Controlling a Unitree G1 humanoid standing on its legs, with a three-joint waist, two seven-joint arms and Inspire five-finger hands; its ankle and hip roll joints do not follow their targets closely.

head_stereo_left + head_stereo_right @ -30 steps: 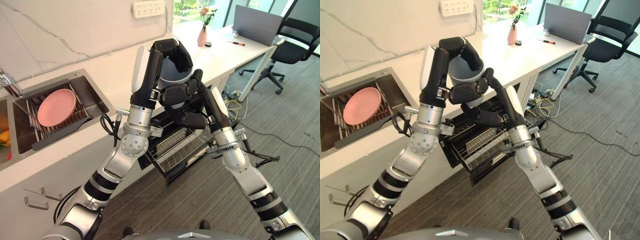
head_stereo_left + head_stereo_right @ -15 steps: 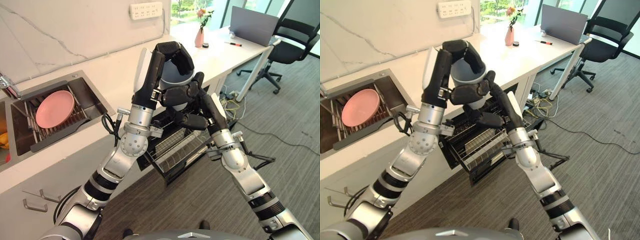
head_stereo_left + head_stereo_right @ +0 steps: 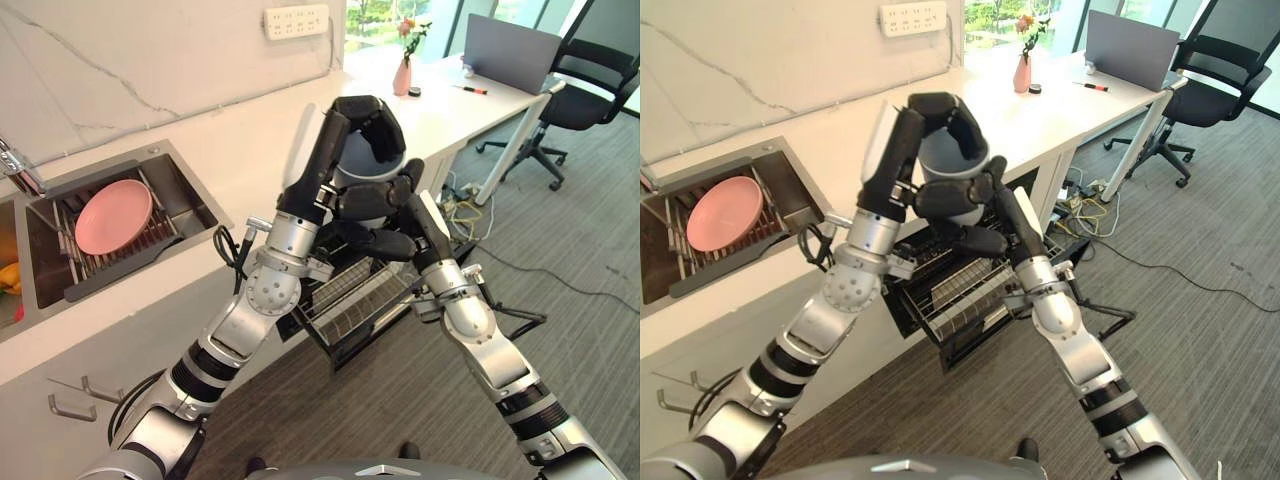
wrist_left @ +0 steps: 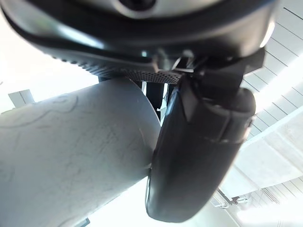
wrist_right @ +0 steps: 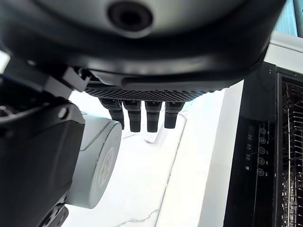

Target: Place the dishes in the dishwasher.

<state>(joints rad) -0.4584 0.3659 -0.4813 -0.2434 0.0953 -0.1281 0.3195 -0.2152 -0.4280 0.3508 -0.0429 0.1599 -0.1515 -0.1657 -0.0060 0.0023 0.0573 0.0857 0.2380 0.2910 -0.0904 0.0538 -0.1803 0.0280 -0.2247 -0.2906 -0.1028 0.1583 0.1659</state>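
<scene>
The open dishwasher rack (image 3: pixel 355 300) sits nearest, at 6 o'clock. Above it, the left robot hand curls around the grey cup, with the right robot hand (image 3: pixel 385 200) open beside it. At 9 o'clock, a pink plate (image 3: pixel 113 215) rests in the sink (image 3: pixel 190 190).

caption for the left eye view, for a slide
The left hand holds a grey cup above the open dishwasher rack.
</scene>
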